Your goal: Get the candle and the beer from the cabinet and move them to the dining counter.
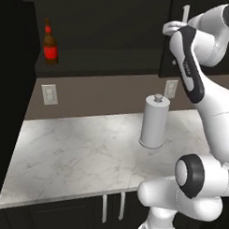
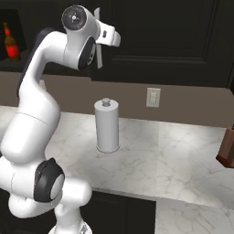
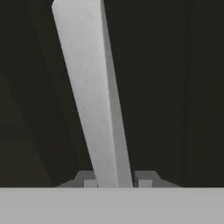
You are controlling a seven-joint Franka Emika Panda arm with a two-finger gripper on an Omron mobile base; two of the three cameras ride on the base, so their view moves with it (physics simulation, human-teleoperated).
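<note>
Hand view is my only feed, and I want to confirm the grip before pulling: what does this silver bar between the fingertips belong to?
Observer: It is the long handle of a door of the black upper cabinet. The gripper is shut on it.
Operator: Where is the beer from there?
Observer: The beer stands upright on an open cabinet shelf, well to the left of the gripper.
Operator: Is anything under the cabinet?
Observer: A paper towel roll stands upright on the marble worktop below it.
</note>
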